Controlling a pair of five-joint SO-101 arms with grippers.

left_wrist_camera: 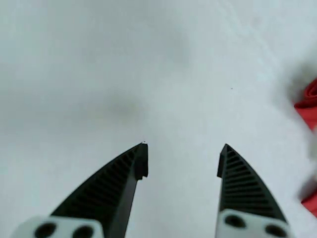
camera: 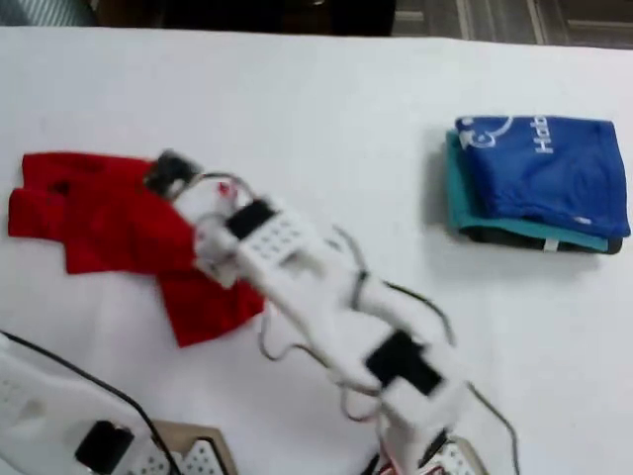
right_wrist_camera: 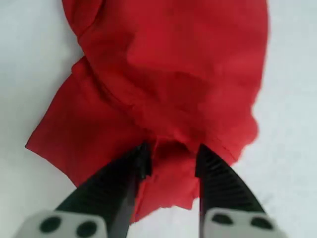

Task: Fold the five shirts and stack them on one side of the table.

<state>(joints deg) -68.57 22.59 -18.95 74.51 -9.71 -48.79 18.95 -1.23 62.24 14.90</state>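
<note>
The step in hand appears to be folding the red shirt (camera: pixel 99 223), which lies rumpled and partly doubled over near the left edge of the table (camera: pixel 326 99). A stack of folded shirts (camera: pixel 539 188) already sits near the right edge, a blue shirt (camera: pixel 544 158) on top of a teal one (camera: pixel 463 203).

The right end effector (right_wrist_camera: pixel 171 151) is stretched across from the near edge and sits over the red cloth. Its jaws are released, standing apart astride a bunched seam without visibly pinching it. The left end effector (left_wrist_camera: pixel 182 148) is also released, over bare table with the red shirt at the margin of its wrist view.

The next move probably calls for closing on that raised seam and drawing the cloth flat or over itself, then carrying it to the stack.

The right arm covers the shirt's middle in the high view, so its full outline is hard to make out. A dark layer shows under the teal shirt, but how many shirts the stack holds is unclear.
</note>
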